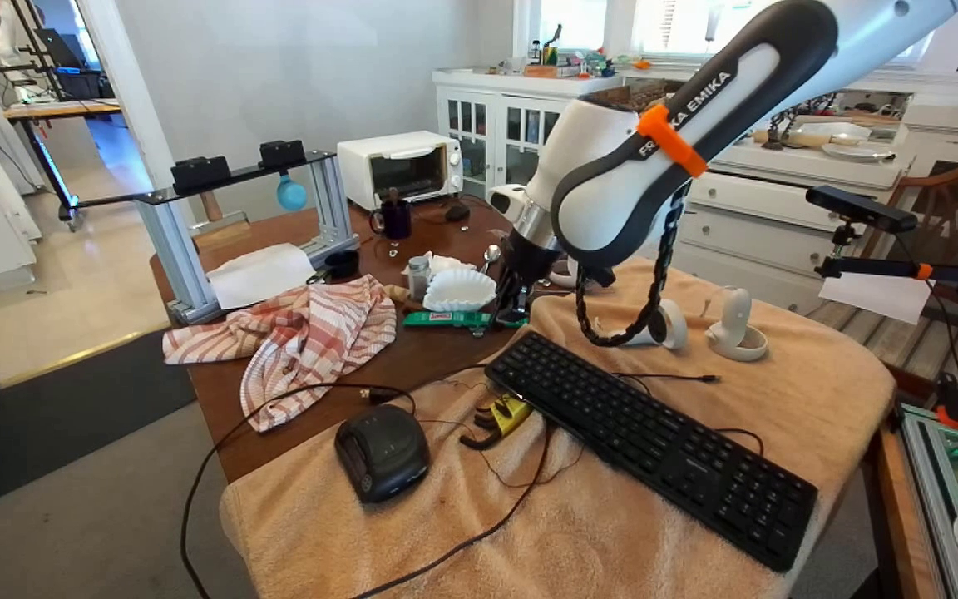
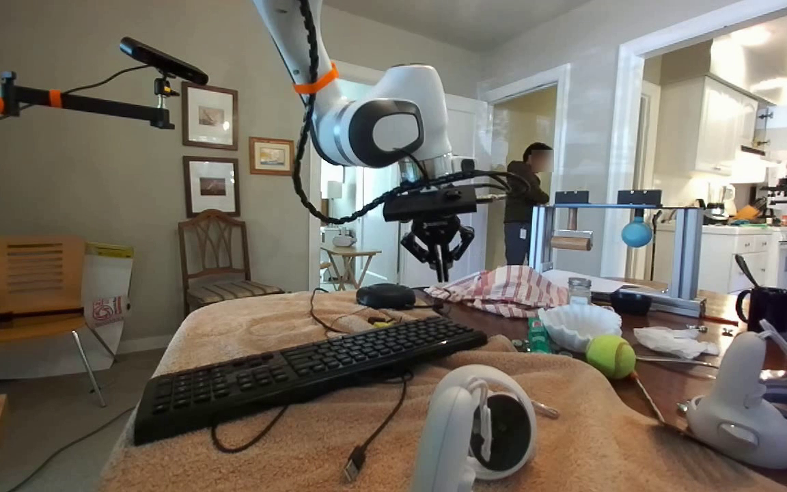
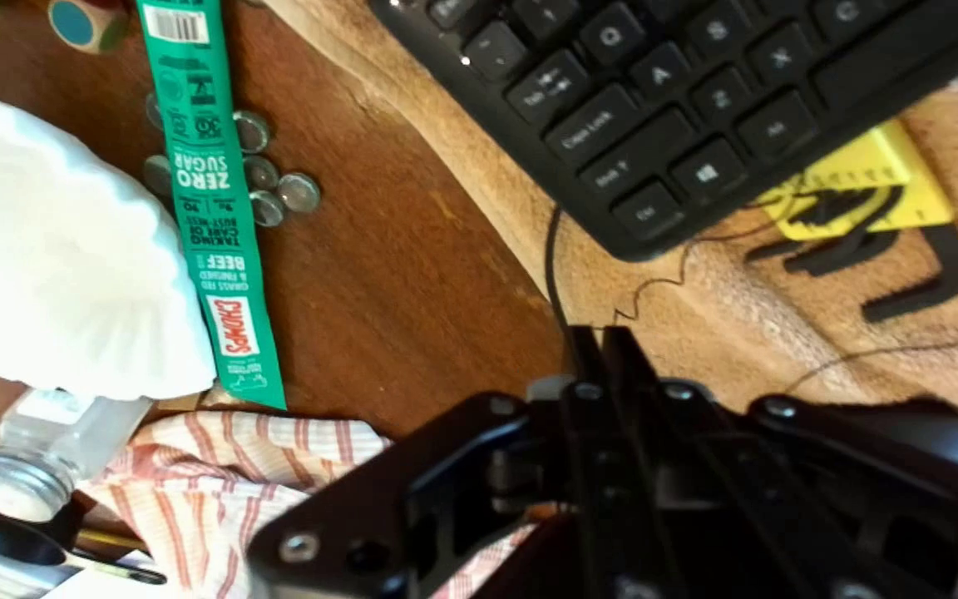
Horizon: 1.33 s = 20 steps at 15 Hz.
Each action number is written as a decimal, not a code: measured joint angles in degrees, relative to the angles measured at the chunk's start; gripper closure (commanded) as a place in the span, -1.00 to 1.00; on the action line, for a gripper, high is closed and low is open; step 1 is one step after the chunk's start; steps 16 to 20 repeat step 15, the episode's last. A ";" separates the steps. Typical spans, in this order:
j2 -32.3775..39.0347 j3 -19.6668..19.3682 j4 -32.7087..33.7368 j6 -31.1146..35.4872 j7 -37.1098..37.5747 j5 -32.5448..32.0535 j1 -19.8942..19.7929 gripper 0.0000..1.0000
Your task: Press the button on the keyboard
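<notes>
The long black keyboard lies on the tan towel in both exterior views (image 1: 654, 437) (image 2: 298, 369). In the wrist view, the keyboard's corner (image 3: 608, 125) with the Tab, Caps Lock, Shift and Ctrl keys fills the upper right. My gripper (image 3: 601, 337) is shut and empty, with only a sliver of gap at its fingertips. It points down and appears just past the Ctrl-key corner in the wrist view. In the exterior views the gripper (image 1: 512, 320) (image 2: 443, 275) hangs near the keyboard's far end, apart from the keys.
A yellow hex-key holder (image 3: 886, 179) lies against the keyboard's edge. A black squarish gadget (image 1: 382, 453) sits nearby on the towel. A green snack packet (image 3: 204, 191), a white scalloped bowl (image 3: 63, 249) and a striped cloth (image 1: 321, 324) lie on the table. White controllers (image 1: 737, 309) stand beyond the keyboard.
</notes>
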 measured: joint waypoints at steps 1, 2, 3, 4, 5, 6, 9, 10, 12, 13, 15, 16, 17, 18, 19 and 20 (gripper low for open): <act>-1.89 1.07 -0.33 -2.45 3.41 -2.18 -0.36 0.02; -3.80 2.28 -0.54 -5.53 6.50 -3.59 -0.67 -0.12; -5.69 3.90 -0.60 -8.96 8.61 -3.95 -1.17 -0.25; -7.57 5.75 -0.61 -12.95 10.51 -3.90 -1.76 -0.43; -9.37 7.24 -0.61 -16.94 12.87 -3.90 -2.02 -0.56; -11.05 8.33 -0.61 -20.54 15.34 -3.90 -2.04 -0.73; -15.06 10.13 -0.63 -28.73 23.03 -3.90 -2.01 -1.00; -16.05 10.33 -0.68 -30.10 25.99 -3.90 -2.00 -1.00; -17.72 10.53 -1.07 -31.01 31.43 -3.56 -1.99 -1.00; -18.39 10.60 -1.43 -31.02 33.01 -3.06 -1.99 -1.00; -18.66 10.62 -1.39 -31.02 33.15 -3.07 -2.00 -1.00; -18.66 10.62 -1.39 -31.02 33.15 -3.07 -2.00 -1.00; -18.66 10.62 -1.39 -31.02 33.15 -3.07 -2.00 -1.00; -18.66 10.62 -1.39 -31.02 33.15 -3.07 -2.00 -1.00; -18.66 10.62 -1.39 -31.02 33.15 -3.07 -2.00 -1.00; -18.66 10.62 -1.39 -31.02 33.15 -3.07 -2.00 -1.00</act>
